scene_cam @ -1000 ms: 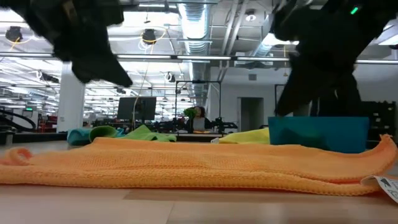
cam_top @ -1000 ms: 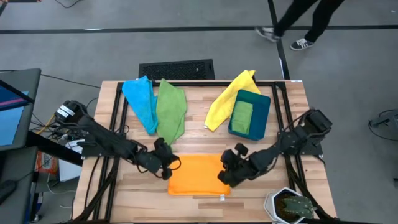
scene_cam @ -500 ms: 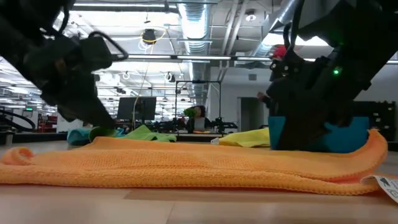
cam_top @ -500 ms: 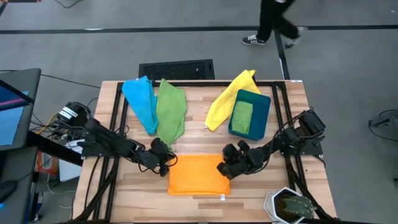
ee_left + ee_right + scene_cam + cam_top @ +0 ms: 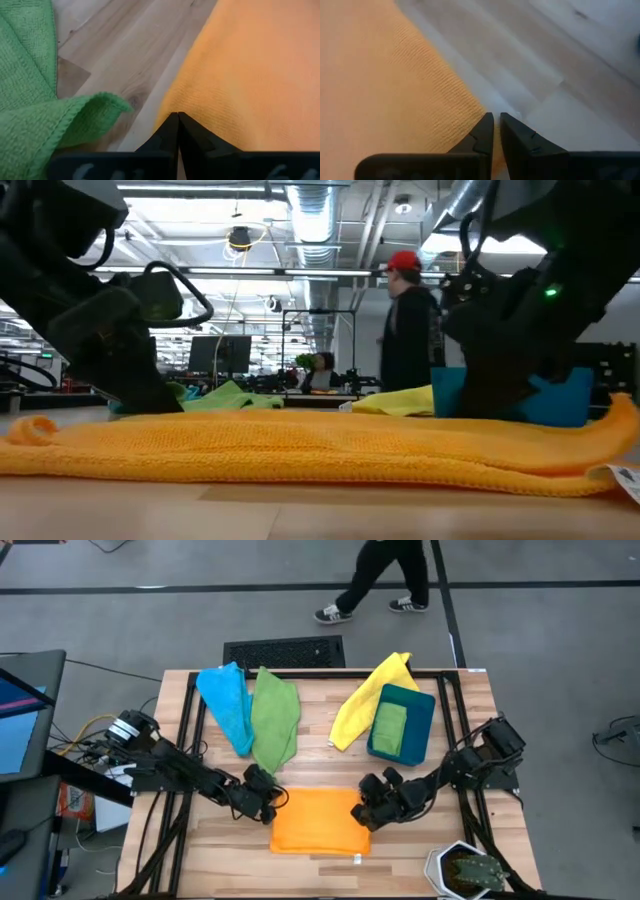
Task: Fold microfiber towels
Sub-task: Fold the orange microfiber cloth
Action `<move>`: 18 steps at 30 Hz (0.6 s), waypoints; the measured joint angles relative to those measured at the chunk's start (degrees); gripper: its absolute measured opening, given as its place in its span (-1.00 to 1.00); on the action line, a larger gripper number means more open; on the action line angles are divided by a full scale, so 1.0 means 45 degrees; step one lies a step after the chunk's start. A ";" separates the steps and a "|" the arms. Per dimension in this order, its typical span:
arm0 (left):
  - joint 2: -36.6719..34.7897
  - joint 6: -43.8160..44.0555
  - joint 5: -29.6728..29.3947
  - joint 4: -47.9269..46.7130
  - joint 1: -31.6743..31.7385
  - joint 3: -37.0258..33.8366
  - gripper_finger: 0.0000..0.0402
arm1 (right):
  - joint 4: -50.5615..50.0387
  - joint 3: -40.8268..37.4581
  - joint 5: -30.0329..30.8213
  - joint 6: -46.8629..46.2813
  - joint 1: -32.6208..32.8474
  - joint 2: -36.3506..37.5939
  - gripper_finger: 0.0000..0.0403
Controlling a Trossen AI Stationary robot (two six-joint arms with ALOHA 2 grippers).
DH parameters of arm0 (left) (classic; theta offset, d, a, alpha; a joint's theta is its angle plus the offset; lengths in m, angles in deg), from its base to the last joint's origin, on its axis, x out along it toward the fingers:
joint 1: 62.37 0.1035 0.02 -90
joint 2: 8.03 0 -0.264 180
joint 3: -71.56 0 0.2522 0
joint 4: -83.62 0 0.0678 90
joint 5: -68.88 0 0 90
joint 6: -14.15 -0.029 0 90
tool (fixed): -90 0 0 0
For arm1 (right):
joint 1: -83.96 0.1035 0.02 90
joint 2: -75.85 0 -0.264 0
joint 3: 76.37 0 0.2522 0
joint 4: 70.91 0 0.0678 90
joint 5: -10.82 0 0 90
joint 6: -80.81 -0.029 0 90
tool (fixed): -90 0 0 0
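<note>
An orange towel lies flat near the table's front edge, its right end curled upward. My left gripper is shut, with its tips at the towel's far left corner. My right gripper is down at the far right corner, its fingers a narrow slit apart at the cloth's edge. At the far side a blue towel, a green towel and a yellow towel lie spread on the table. My left gripper meets the orange towel's edge at the far left corner with its shut fingertips, slanting down from the table's left. The corner lies on the table. Whether any cloth is caught between the fingers, I cannot tell. My right gripper has its fingers at the orange towel's far right corner, slanting down from the table's right. The cloth's edge runs in under the tips, which hide the contact itself. The corner sits low on the table.
A teal bin at the far right holds a folded green cloth, and the yellow towel leans on its side. A potted plant stands at the near right corner. A person walks beyond the far edge.
Both grippers have come down, the left from well above, onto the orange towel's far corners. The towel has stayed spread in place; only its right end rose a little and then settled. The person behind the table has walked toward the left.
</note>
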 joint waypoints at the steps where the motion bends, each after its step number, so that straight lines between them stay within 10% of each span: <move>1: -0.0150 -0.0063 0.0169 -0.0131 0.0002 -0.0013 -1.00 | -0.0228 -0.0001 -0.0111 -0.0055 0.0083 0.0119 -0.71; 18: -0.3338 0.0338 0.0082 -0.0758 0.0007 0.0463 -1.00 | -0.1908 -0.0049 0.0115 -0.0417 0.1228 0.1671 -0.71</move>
